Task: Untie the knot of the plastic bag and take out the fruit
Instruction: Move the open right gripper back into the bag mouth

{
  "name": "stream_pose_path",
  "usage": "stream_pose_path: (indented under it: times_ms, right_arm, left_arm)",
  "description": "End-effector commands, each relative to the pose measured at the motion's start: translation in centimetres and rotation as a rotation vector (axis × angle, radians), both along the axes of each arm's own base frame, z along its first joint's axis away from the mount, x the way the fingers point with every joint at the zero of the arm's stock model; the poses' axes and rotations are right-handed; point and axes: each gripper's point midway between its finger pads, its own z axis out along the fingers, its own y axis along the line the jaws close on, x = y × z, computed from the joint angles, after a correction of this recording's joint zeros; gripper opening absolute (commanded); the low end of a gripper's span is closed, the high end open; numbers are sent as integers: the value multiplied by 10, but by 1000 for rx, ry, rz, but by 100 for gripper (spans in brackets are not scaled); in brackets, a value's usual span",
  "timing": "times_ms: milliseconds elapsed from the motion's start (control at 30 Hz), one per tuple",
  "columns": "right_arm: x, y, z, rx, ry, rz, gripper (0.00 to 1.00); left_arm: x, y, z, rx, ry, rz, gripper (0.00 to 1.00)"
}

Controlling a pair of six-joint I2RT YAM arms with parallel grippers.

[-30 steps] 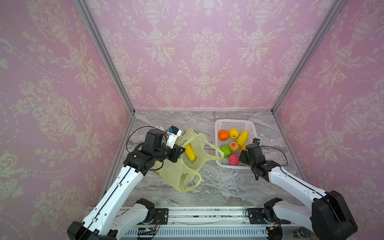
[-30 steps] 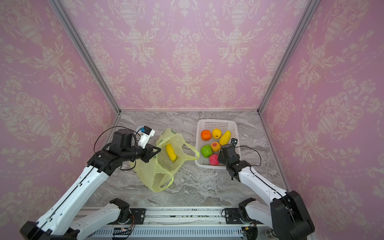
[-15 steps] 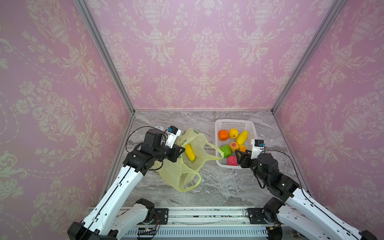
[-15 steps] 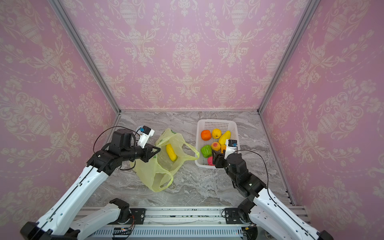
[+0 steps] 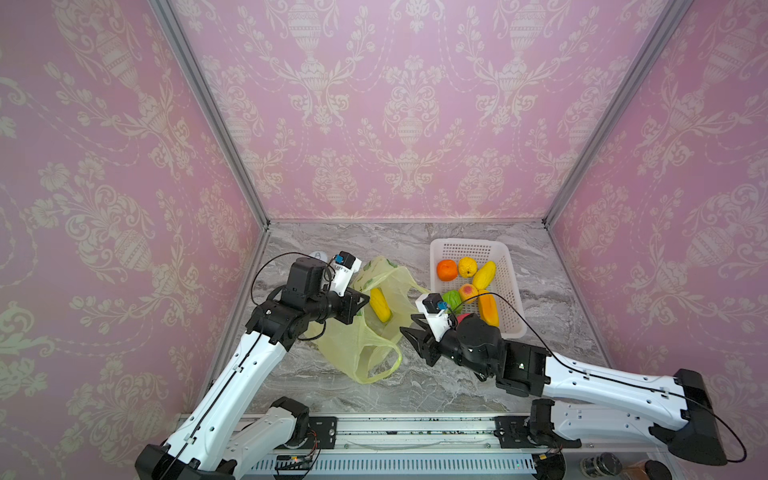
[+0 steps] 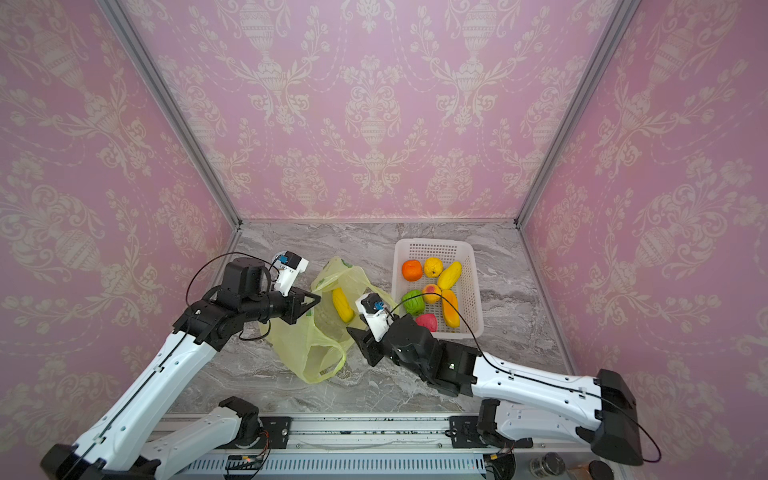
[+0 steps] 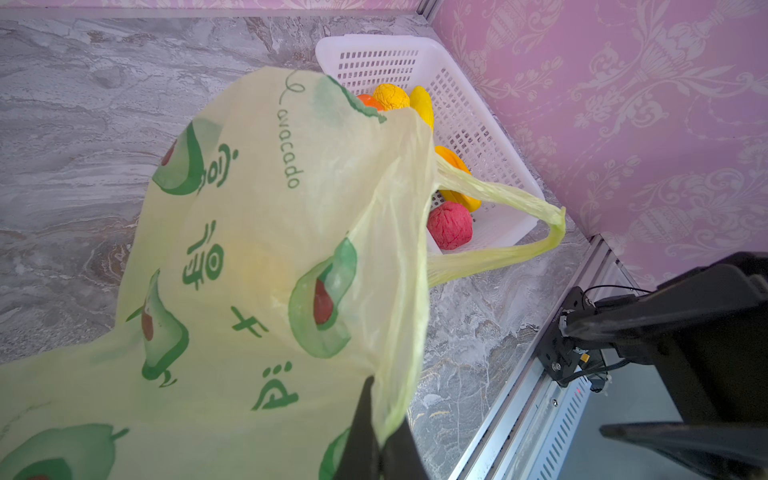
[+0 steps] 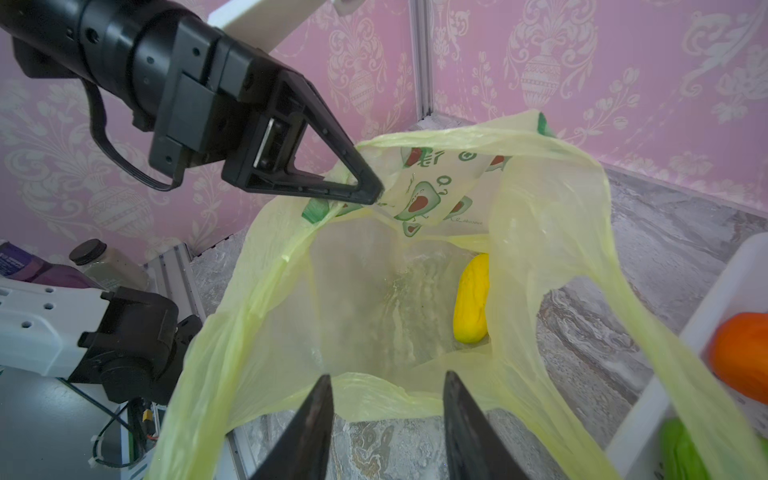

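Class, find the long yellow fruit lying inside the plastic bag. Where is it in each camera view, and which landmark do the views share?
Top view: yellow fruit inside the open plastic bag, left of the white basket.
Top view: same place.
Left wrist: at most a faint yellow blur through the bag's wall.
Right wrist: on the bag's floor, past its open mouth.
Shared landmark: the basket, in all four.

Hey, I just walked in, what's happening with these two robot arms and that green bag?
The left claw is pinching the rim of the plastic bag, holding its untied mouth up and open. The right claw, open and empty, points into the mouth toward the one yellow fruit inside. Seven other fruits lie in the white basket beside it.
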Motion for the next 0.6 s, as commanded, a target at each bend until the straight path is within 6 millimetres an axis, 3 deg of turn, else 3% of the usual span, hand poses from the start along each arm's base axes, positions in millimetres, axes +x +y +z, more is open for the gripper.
stream_pose_path:
  times_ms: [0,133,333,567]
  right_arm:
    - [17,20,-8,-41,-6,-35,42]
    - [40,39,-39,-80,81,-62,39]
    - [57,71,-86,-192,144,-59,35]
    - [75,84,-130,-273,173,-108,32]
  left_arm:
    - [-4,0,4,-34,2,-7,0]
    - [-5,0,7,-39,-9,-7,0]
    - [-6,0,8,-49,-8,-10,0]
    - [-7,1,9,-51,-14,-7,0]
